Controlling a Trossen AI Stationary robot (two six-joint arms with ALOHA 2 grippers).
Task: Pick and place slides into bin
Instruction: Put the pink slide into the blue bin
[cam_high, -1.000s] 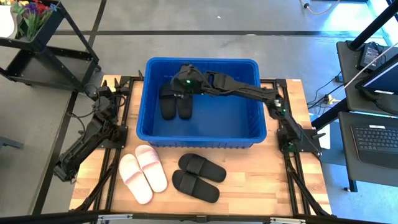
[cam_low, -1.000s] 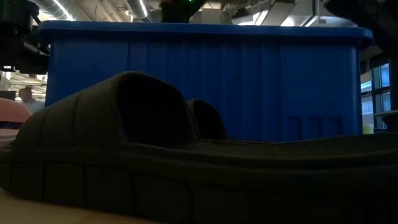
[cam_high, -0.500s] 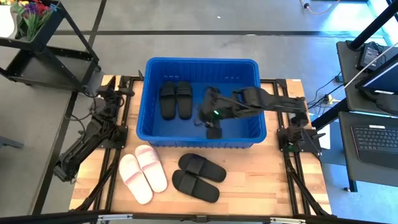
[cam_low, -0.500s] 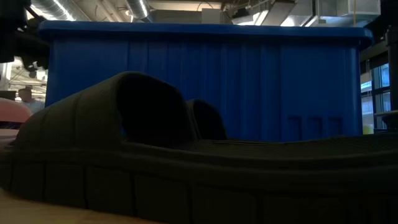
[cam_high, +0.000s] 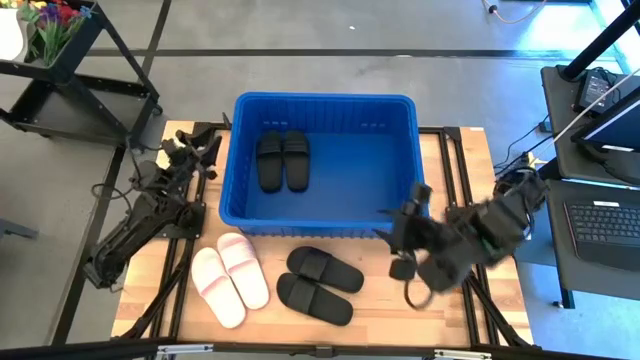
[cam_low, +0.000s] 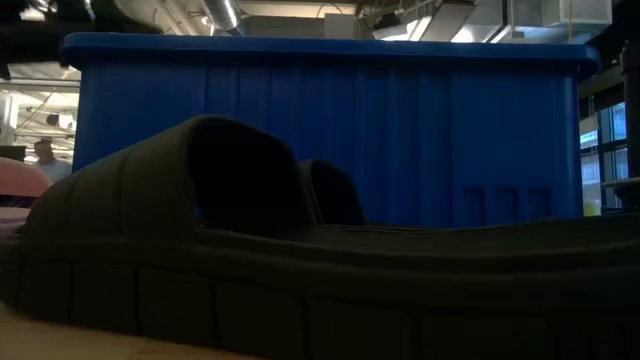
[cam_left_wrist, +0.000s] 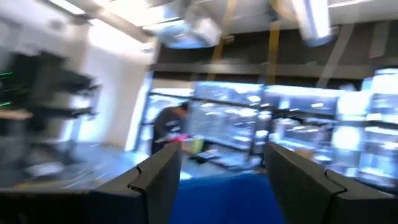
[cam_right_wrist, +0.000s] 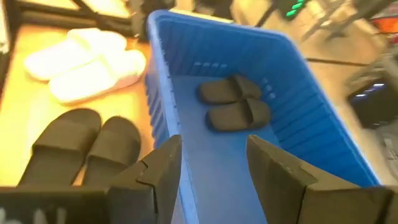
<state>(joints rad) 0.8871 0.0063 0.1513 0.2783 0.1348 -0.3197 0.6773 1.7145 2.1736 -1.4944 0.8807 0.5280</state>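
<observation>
High view: bin sits at centre-rear of tabletop. One black pair lies inside, toward the bin's rear-left corner, side by side. Second black pair lies on the tabletop just in front of the bin. White pair lies to its left, also on the tabletop.

Right end effector hangs over the tabletop just outside the bin's front-right corner, near the second black pair; fingers apart, nothing betw. them. Right wrist view: both fingers stand apart and empty, w/ bin wall, the inside pair, the front black pair and the white pair beyond.

Left end effector waits at the tabletop's left edge, beside the bin's left wall. Left wrist view: fingers wide apart, empty; a person shows in the room behind.

Low view: a black slide fills the foreground, bin wall behind it.
</observation>
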